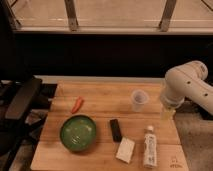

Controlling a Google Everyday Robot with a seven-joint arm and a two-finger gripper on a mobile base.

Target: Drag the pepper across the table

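Note:
The pepper [77, 104] is small, slim and orange-red. It lies on the left part of the light-brown wooden table [100, 95], just behind the green bowl [78, 132]. My white arm [186, 84] comes in from the right. The gripper [167, 111] hangs below the arm at the table's right edge, far to the right of the pepper and beside a clear cup [138, 100]. It holds nothing that I can see.
A black bar-shaped object [116, 129], a white packet [125, 150] and a white bottle lying on its side [149, 146] sit at the front of the table. A black chair [20, 102] stands to the left. A dark wall and windows are behind.

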